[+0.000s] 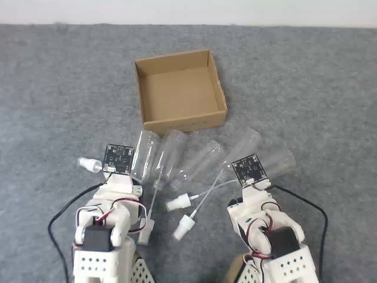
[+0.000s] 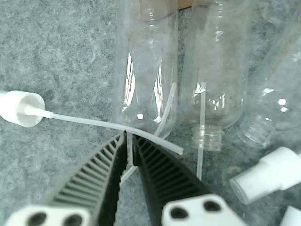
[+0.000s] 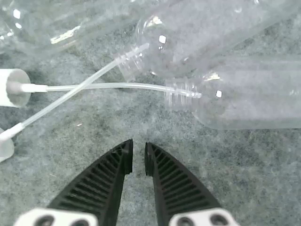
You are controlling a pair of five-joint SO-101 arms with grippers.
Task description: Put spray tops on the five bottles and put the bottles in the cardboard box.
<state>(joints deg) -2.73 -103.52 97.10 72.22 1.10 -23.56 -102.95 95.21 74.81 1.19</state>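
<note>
Bottles (image 1: pixel 144 154) uncapped beside cardboard box (image 1: pixel 185 122); up close, left hand (image 2: pixel 130 137), right hand (image 3: pixel 138 147) nearly together.

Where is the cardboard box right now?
In the high view, the cardboard box sits open near the middle, just on the far side of the lying bottles.

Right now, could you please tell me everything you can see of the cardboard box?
The cardboard box is brown, square, shallow and open-topped, standing upright and slightly turned on the grey carpet, past the clear bottles. No bottle lies inside. Two bottles' bases lie near its front wall; whether they touch it is unclear.
</note>
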